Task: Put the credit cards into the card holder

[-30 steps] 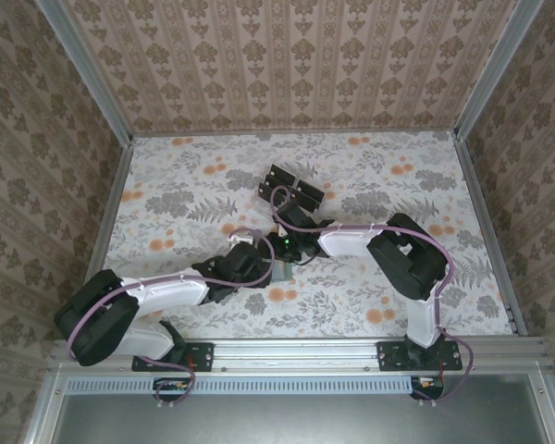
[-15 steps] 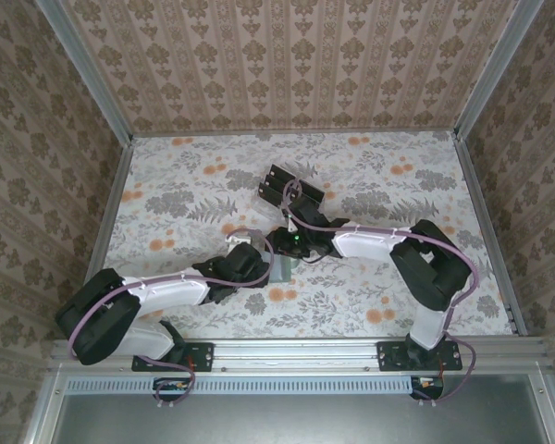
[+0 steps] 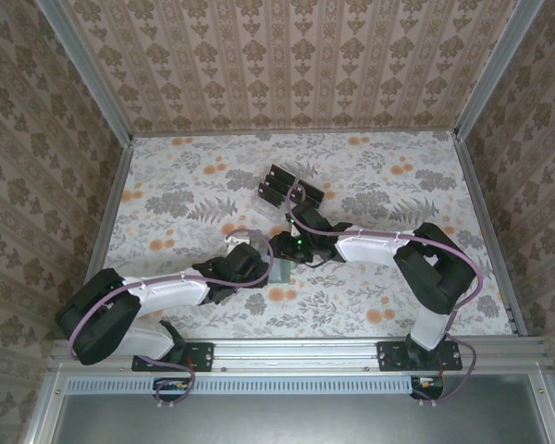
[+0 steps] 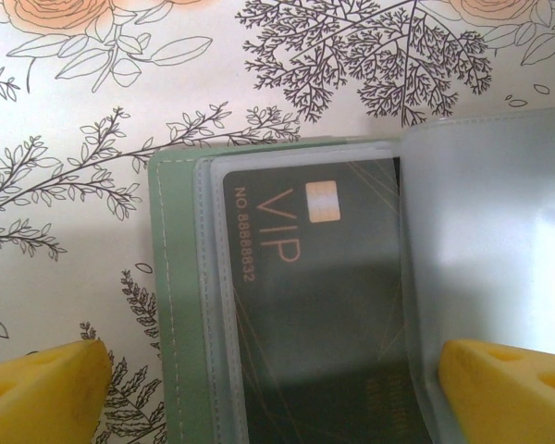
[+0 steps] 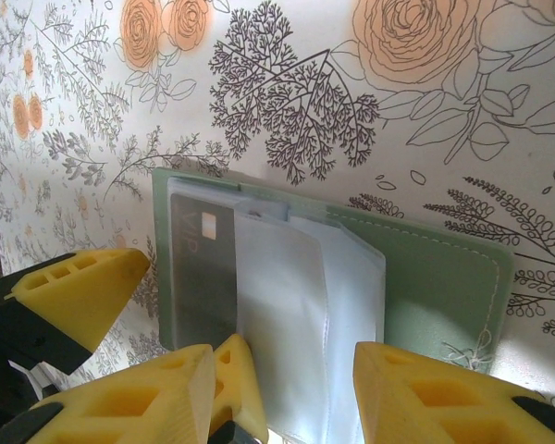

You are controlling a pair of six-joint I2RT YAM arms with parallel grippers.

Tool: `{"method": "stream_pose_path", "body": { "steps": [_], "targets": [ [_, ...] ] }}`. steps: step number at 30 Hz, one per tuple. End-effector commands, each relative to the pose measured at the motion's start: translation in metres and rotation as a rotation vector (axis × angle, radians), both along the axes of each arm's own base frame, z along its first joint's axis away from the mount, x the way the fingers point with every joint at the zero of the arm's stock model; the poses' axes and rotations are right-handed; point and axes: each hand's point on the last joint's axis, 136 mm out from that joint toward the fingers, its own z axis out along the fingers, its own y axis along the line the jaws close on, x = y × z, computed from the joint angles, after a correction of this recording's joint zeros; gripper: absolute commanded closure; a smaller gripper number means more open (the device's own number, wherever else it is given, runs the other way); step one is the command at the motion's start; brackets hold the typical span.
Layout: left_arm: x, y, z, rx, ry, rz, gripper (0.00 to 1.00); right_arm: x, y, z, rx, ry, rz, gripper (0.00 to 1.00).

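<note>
"Green and soft, that card holder (image 5: pixel 444 287). It lies open and flat on the flowery surface (image 5: pixel 462 120). One black card (image 4: pixel 305 305) already sits in its clear pocket (image 5: pixel 277 305)."

"Where are the other credit cards (image 3: pixel 282 178)?"

"In a see-through rack (image 3: pixel 307 196) past the far side of the card holder, well apart from it."

"And the hands?"

"The left hand (image 4: pixel 273 361) is spread wide. One finger is beside the card holder's edge and the other is over its clear pockets. The right hand (image 5: pixel 296 370) hangs just above the card holder, half open, holding nothing I can see."

"What could go wrong?"

"I think those pockets are floppy. If a finger bumps one, the card holder could slide or flip shut. Only one left finger pins it down, so the card inside might slip out too."
</note>
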Motion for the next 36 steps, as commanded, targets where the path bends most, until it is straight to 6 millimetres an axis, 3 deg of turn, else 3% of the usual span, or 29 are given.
{"method": "stream_pose_path", "body": {
  "steps": [1, 15, 30, 36],
  "targets": [
    [-0.005, 0.008, -0.008, 0.032, 0.014, 0.018, 0.00, 0.004, 0.006, -0.003, 0.002, 0.000, -0.005, 0.55],
    [-0.004, 0.008, -0.007, 0.030, 0.012, 0.017, 0.00, 0.008, 0.016, -0.020, -0.012, 0.026, 0.018, 0.55],
    [-0.003, 0.006, -0.005, 0.020, 0.008, 0.013, 0.00, 0.013, 0.032, -0.015, 0.035, 0.029, 0.043, 0.55],
    [0.000, 0.005, 0.006, 0.009, -0.011, 0.013, 0.00, 0.010, 0.037, -0.010, 0.069, 0.038, 0.056, 0.56]
  ]
}}
